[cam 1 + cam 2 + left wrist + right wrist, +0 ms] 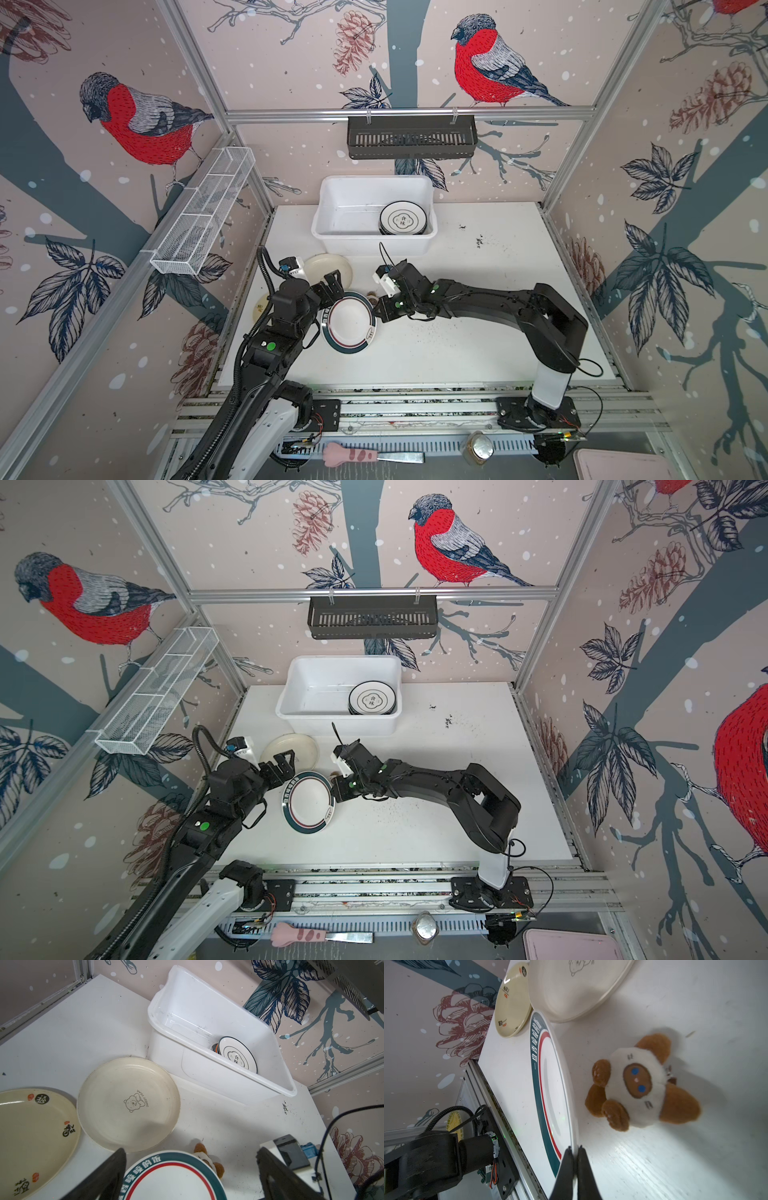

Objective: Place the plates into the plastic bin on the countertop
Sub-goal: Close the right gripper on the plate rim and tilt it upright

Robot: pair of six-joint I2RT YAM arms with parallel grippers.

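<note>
While the right gripper [575, 1157] is pinched shut on the rim of the green-rimmed plate [351, 322], only its fingertips bite that thin edge. The lift is therefore best made slowly, with the plate kept near level so that it cannot swing in the pinch. The left gripper [334, 286] hangs at the plate's opposite side with its jaws spread wide and holds nothing. It could steady that far edge if the plate sags.

The panda toy [639, 1086] lies just beside the held rim, so the rise should go straight up rather than sweep sideways. Two other plates lie to the left on the countertop [478, 332]: the bear-printed cream plate [128, 1103], close to the green rim, and the cream plate with red seals [35, 1136] beyond it.

The plastic bin [365, 245] stands at the back edge, with the bear-printed cream plate partly in between. Its raised rim must be cleared before lowering. A stack of plates [402, 218] fills its right end; the left half is bare.
</note>
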